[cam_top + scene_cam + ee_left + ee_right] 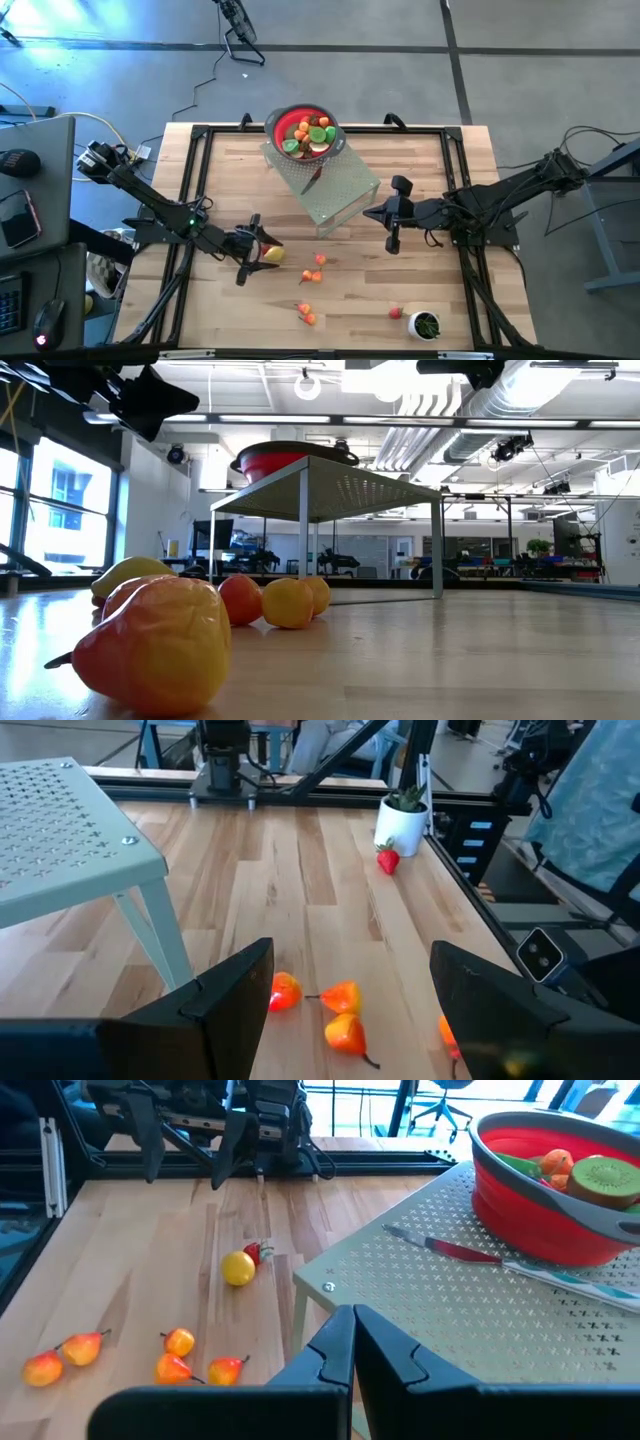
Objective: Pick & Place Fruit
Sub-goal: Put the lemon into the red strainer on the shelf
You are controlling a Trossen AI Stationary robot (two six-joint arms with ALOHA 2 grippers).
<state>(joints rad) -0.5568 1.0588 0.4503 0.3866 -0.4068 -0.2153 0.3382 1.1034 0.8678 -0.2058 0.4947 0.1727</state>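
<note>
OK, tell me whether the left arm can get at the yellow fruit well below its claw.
Probably yes. The left claw stands open well above the yellow fruit, which lies on bare table with nothing between them; the perforated stand sits well clear.

The whole pale wooden worktop (400,290) is seen from straight overhead. It is crossed at surface level by the low view, very close to a red-yellow toy pear (150,645). The perforated grey metal stand (470,1295) is shared by all views.

red bowl (300,120), orange-yellow fruit (313,277)
</note>
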